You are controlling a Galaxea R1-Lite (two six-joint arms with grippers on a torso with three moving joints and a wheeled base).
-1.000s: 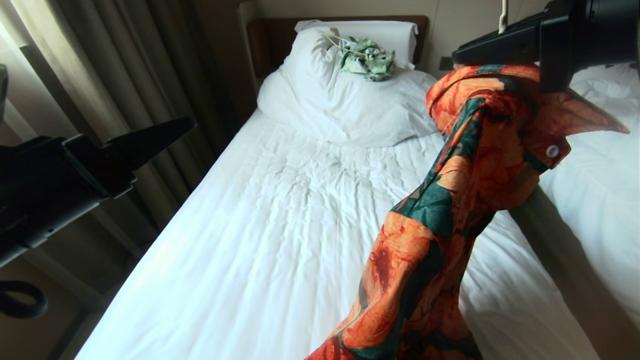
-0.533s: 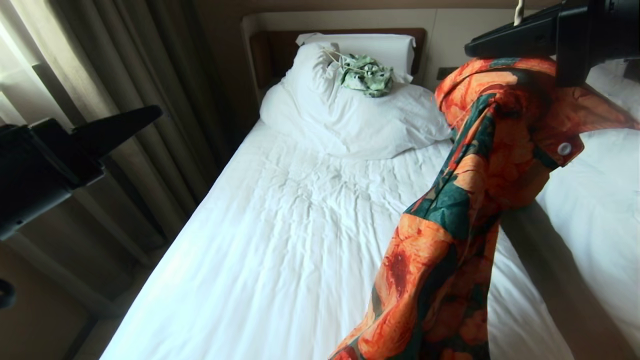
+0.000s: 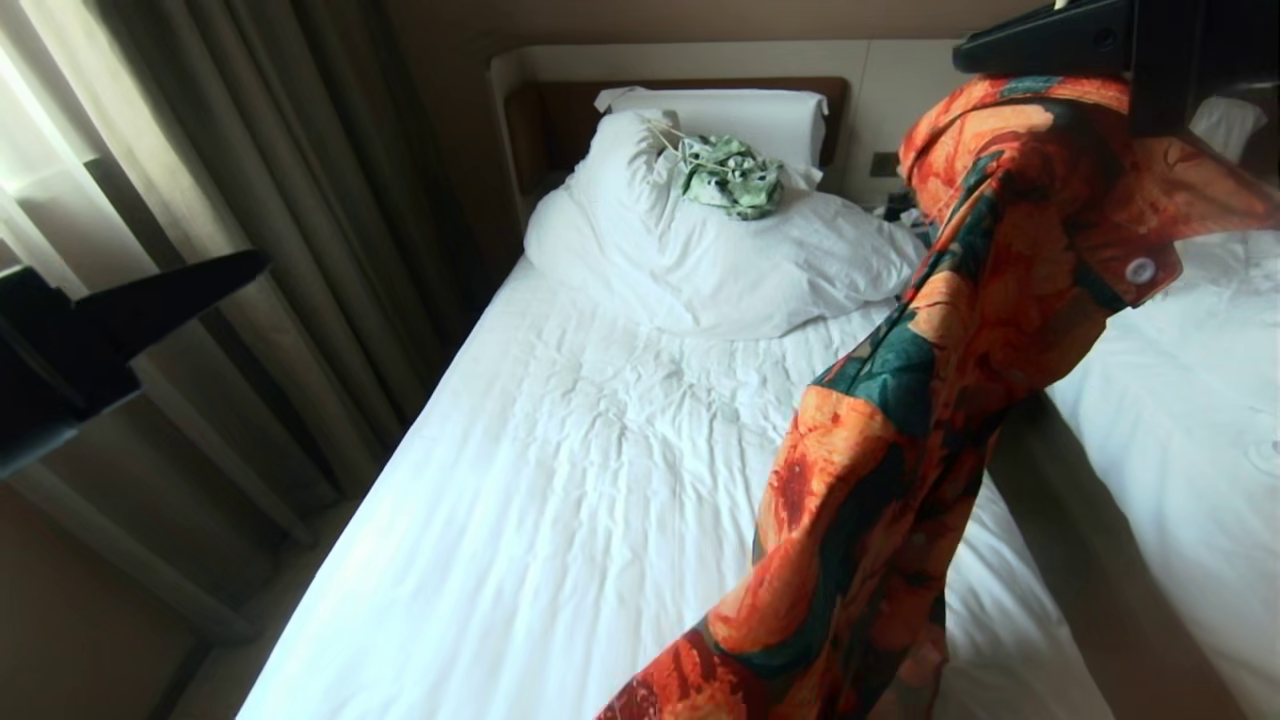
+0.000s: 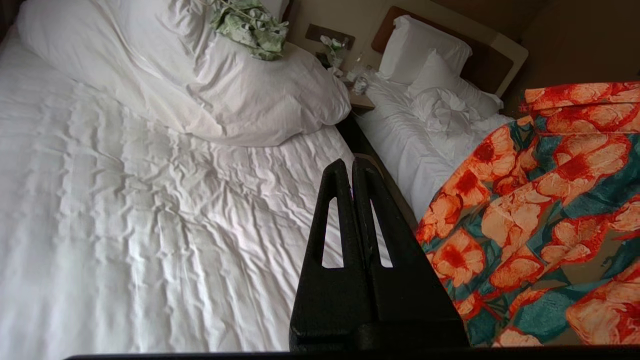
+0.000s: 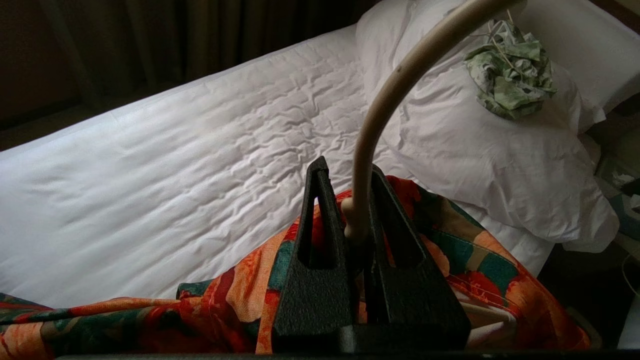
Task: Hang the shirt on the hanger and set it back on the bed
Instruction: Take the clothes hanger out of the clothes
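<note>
The right gripper (image 5: pixel 350 200) is seen high up at the right of the head view. Its two fingers are pressed tight on the neck of the hanger (image 5: pixel 380 107), just under the curved hook. The shirt (image 3: pixel 930 400) is draped on that hanger and is held up in the air. It hangs down in a long bunch over the right side of the bed (image 3: pixel 600 480). One white button (image 3: pixel 1140 270) can be seen near the collar. The lower end of the shirt runs out of the bottom of the head view, so it cannot be told if it touches the sheet.

The left gripper (image 4: pixel 352 167) is held out at the left, above the side of the bed near the curtains (image 3: pixel 250 180). Its fingers are pressed together and nothing is held between them. It is well apart from the shirt.

At the head of the bed a puffy white pillow (image 3: pixel 700 250) is laid. A small green-and-white cloth (image 3: pixel 730 178) is bunched up on top of it. A second bed (image 4: pixel 435 110) with a rumpled white cover is seen to the right.
</note>
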